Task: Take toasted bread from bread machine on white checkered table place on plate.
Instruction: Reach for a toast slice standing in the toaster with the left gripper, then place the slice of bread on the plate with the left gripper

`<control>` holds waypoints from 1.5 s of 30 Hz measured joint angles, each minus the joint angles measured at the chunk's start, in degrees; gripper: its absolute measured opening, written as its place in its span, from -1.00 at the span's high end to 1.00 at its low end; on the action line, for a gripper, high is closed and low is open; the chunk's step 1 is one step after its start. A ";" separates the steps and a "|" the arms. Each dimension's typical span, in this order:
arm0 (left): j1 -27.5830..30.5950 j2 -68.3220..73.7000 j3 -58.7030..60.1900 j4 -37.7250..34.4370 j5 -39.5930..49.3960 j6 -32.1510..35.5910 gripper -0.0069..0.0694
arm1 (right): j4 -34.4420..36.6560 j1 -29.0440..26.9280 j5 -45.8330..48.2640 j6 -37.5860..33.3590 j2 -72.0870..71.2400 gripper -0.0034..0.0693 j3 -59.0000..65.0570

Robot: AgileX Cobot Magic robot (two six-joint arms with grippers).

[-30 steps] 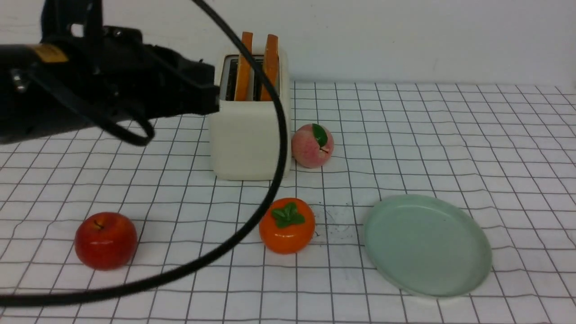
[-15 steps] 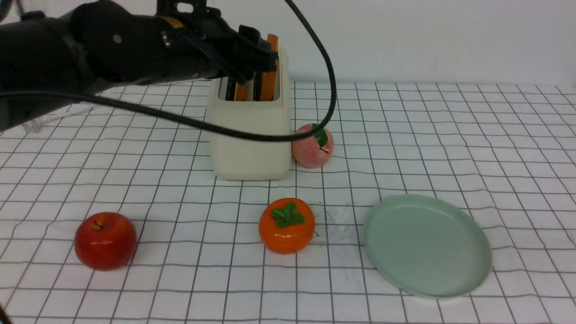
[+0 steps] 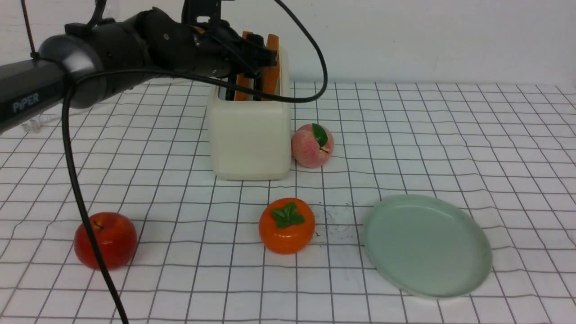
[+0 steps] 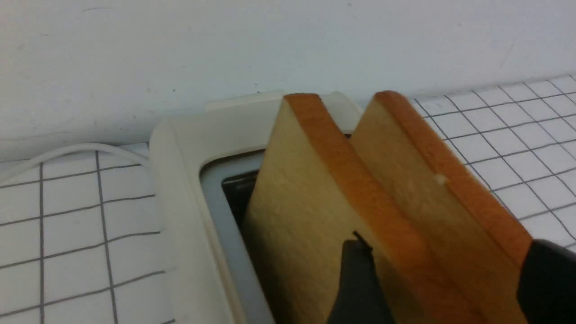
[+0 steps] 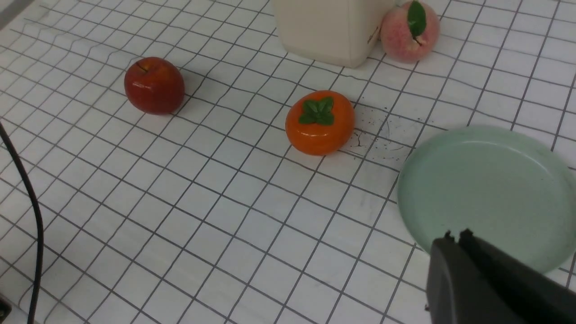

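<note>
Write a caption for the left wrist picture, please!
Open left gripper at two toast slices standing in the cream toaster.

The left arm is glossy black with rounded joint housings, its long link marked PIPER in pale grey letters. A thin black cable loops from it. The right gripper has matte dark-grey jaws.

2 toast slices in bread machine
</note>
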 joint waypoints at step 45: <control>-19.59 -13.61 1.26 -12.56 41.72 -0.01 0.53 | -3.22 0.00 8.97 0.06 -0.19 0.91 0.00</control>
